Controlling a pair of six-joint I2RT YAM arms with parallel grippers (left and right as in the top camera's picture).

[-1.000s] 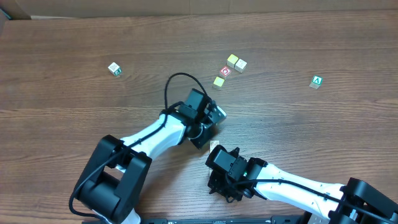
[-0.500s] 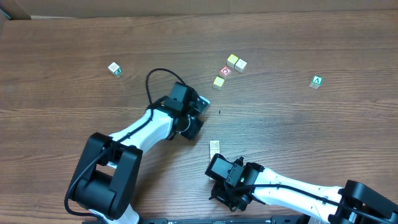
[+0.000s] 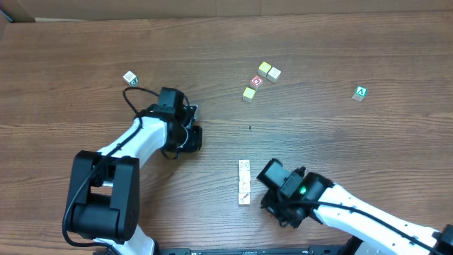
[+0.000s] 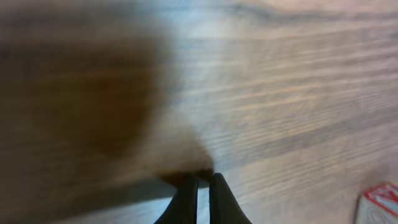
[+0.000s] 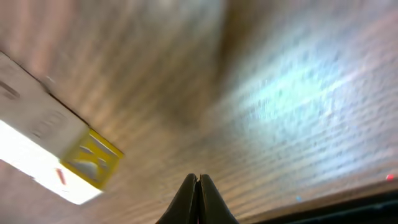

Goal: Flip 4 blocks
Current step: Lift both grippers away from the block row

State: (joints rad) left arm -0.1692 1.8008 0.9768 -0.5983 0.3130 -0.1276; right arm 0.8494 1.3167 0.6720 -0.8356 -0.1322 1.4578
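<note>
Left hand [image 4: 203, 183]: fingers pressed together and holding nothing, low over bare table [image 3: 340, 142].
Right hand [image 5: 198, 186]: fingers also pressed together and empty, close above the wood.
Blocks [image 3: 244, 183]: they lay in one line, end to end and touching, with what looked like four in the row. The line sat just to the left of the right hand without touching it, and well off to the right of the left hand. A yellow face showed at one end.
Other cubes [image 3: 260, 79]: a small cluster lay ahead of both hands, well apart from the row.
Progress: judging by the empty hands, no flip was under way.
Risk, grip: with its fingers together, neither hand could pinch a block. Coming down like that would only shove the row.
Risk, neighbours: the blocks touched, so turning one could drag or tip the next and scatter the line.
Risk, count: the pale faces looked alike, so one block could get flipped twice or missed.
</note>
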